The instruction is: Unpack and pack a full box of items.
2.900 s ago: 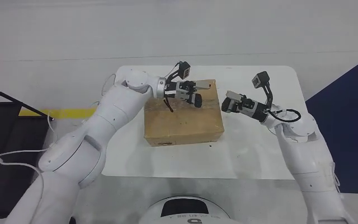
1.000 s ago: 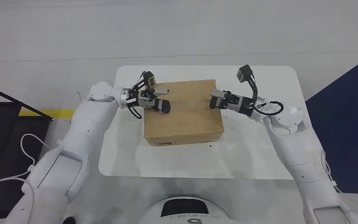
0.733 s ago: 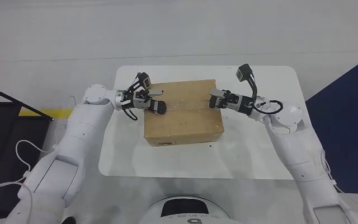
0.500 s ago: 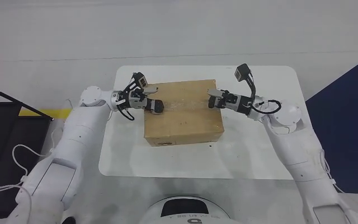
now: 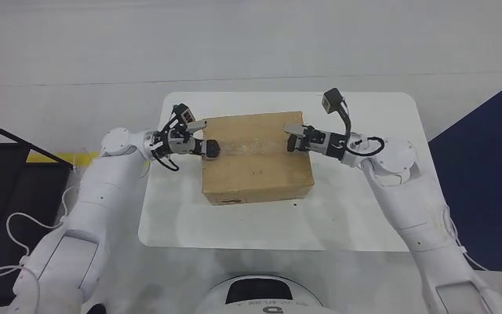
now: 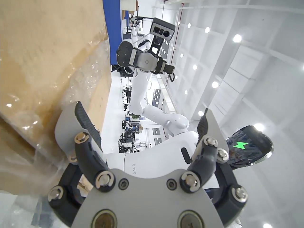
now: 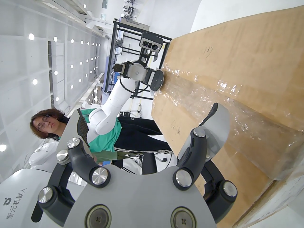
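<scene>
A closed cardboard box with clear tape along its top seam stands in the middle of the white table. My left gripper is at the box's left edge, level with the seam. It is open, and one finger lies against the taped corner of the box. My right gripper is over the box's right edge at the same seam. It is also open, with one finger just above the taped box top. Nothing is held.
The box takes up the table's middle, with white surface around it on the near side and to the right. A black frame stands on the floor left of the table.
My left gripper has drawn back from over the box top to its left edge. My right gripper has moved in from beside the box onto its right edge.
</scene>
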Controlling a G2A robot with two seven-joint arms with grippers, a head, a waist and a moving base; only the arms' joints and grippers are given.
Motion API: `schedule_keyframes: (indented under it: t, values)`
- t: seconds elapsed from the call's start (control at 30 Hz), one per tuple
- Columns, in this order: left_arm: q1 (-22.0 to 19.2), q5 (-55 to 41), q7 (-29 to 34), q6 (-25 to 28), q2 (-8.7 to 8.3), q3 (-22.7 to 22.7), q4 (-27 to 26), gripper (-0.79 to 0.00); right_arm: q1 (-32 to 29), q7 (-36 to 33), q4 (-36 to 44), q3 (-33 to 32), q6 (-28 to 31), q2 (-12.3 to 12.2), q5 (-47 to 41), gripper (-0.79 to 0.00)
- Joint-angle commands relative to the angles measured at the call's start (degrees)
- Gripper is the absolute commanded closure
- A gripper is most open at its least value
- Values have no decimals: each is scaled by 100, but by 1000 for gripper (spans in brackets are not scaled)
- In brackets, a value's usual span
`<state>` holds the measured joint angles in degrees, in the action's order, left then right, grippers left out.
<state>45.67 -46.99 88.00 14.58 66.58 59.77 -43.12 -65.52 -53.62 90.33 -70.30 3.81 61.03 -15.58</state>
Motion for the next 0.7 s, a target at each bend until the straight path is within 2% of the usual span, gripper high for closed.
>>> schedule_keyframes:
  t: [0.0, 0.27, 0.67]
  values:
    - [27, -29, 0, 16, -29, 17, -7, -785, 32, 11, -25, 48, -21, 8, 9, -785]
    - [107, -161, 0, 16, -126, 56, -68, -785, 198, -1, -192, 322, -67, 60, 33, -785]
    - [173, -503, 0, -11, -188, -29, -38, -785, 849, -21, -779, 1200, -132, 291, 31, -785]
